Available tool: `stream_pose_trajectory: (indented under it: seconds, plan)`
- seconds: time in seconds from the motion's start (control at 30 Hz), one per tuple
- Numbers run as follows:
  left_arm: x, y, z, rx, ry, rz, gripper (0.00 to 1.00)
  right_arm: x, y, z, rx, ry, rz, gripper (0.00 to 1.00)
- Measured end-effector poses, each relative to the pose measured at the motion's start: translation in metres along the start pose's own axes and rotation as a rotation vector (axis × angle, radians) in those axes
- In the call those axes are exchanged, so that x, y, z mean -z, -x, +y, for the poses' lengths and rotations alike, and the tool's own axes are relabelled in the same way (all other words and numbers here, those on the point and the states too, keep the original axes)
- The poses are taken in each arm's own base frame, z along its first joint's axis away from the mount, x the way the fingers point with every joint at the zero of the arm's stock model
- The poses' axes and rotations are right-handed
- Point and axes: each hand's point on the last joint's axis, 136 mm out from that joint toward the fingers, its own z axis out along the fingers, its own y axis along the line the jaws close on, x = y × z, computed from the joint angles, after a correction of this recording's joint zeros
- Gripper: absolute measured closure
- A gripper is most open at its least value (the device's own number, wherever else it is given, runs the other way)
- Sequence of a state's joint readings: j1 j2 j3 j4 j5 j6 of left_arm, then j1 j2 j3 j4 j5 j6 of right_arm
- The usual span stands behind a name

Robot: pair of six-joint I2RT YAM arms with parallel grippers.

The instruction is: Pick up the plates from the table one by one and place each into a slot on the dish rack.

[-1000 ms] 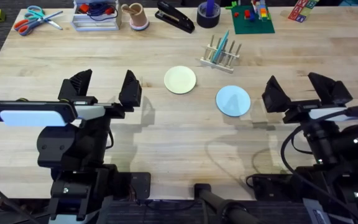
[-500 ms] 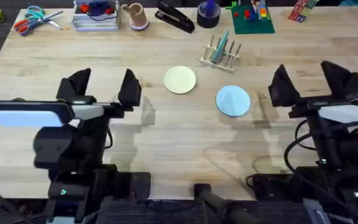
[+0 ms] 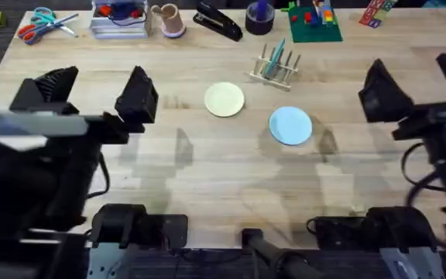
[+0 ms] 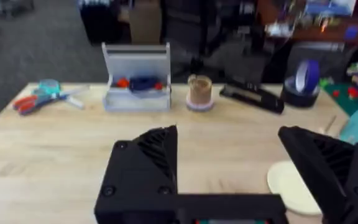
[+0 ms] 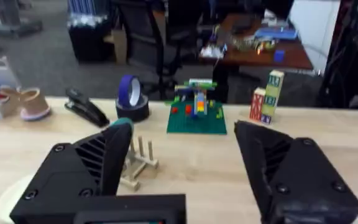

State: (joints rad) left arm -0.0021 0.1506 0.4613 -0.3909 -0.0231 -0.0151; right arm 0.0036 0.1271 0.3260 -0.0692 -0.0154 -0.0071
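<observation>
Both tools, the left tool (image 3: 91,97) and the right tool (image 3: 420,89), hung empty with jaws spread wide, above the desk (image 3: 207,178). The cream plate (image 3: 224,99) and blue plate (image 3: 290,125) lay flat, so a grasp could slip. A teal plate (image 3: 278,56) already occupied the dish rack (image 3: 273,68); the stapler (image 3: 217,21) stood well apart.

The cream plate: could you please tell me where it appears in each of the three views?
Overhead: cream plate mid-table, beside the light blue plate.
Left wrist: partly hidden behind one of the fingers.
Right wrist: at the picture's edge, near the dish rack.
Shared landmark: blue tape roll.
</observation>
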Motion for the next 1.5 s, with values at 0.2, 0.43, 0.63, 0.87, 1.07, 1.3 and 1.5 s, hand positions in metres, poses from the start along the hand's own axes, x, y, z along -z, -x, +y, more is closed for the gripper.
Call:
stream_pose_trajectory:
  seconds: [0.2, 0.43, 0.63, 0.87, 1.07, 1.3, 1.5]
  plan:
    - [-0.002, 0.005, 0.000, -0.005, 0.006, 0.225, 0.008, 0.000, 0.009, 0.000, -0.008, 0.002, 0.175, 0.008]
    - [-0.013, 0.005, -0.002, -0.009, -0.001, 0.492, 0.008, -0.002, 0.015, 0.000, -0.017, 0.003, 0.351, 0.008]
    - [-0.028, -0.011, -0.005, -0.006, -0.017, 0.708, 0.007, -0.007, 0.010, 0.000, -0.023, 0.004, 0.481, 0.007]
    - [-0.043, -0.031, -0.006, -0.007, -0.016, 0.889, 0.008, -0.012, 0.000, -0.001, -0.030, 0.005, 0.607, 0.007]
    - [-0.048, -0.038, -0.006, -0.007, -0.015, 0.923, 0.008, -0.012, -0.009, 0.000, -0.034, 0.006, 0.695, 0.007]
    - [-0.048, -0.038, -0.006, -0.007, -0.015, 0.923, 0.008, -0.014, -0.016, 0.001, -0.039, 0.014, 0.731, 0.009]
    - [-0.048, -0.038, -0.006, -0.007, -0.015, 0.923, 0.008, -0.013, -0.017, 0.001, -0.040, 0.016, 0.739, 0.007]
